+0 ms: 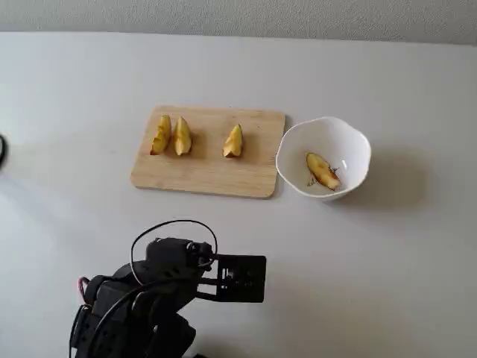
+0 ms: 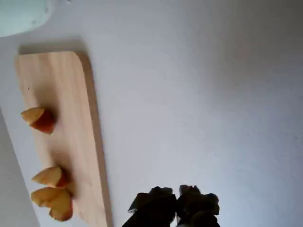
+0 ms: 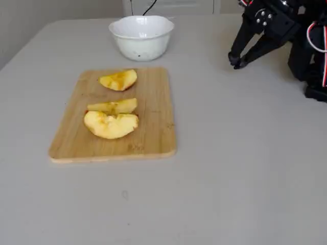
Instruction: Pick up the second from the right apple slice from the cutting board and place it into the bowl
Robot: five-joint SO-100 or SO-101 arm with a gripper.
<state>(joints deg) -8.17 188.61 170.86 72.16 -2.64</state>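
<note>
My end effector (image 3: pixel 236 63) hangs just above the bare tabletop (image 3: pixel 245 168), well apart from the board, fingertips nearly together & holding nothing; in the wrist view its dark tips (image 2: pixel 176 204) poke in at the bottom edge w/ only a thin gap btwn them. In a fixed view the arm (image 1: pixel 160 298) sits folded at the near edge of the tabletop, below the board's left half.

The cutting board (image 1: pixel 201 173) lies flat in the middle, its right edge just beside the bowl (image 1: pixel 356 149). Three slices rest on it: two close together at the left, a left slice (image 1: pixel 160 135) & its neighbour (image 1: pixel 182 137), nearly touching, & a lone slice (image 1: pixel 233 142) further right w/ a gap btwn it & the pair. Same trio shows in the wrist view along the board's left side, skin edges brownish-orange.

The apple slice (image 1: pixel 322 171) lies inside the white bowl, on the bottom, tilted diagonally, partly over a small dark drawing. In a fixed view from the other side the bowl's wavy rim (image 3: pixel 141 25) hides its contents.
</note>
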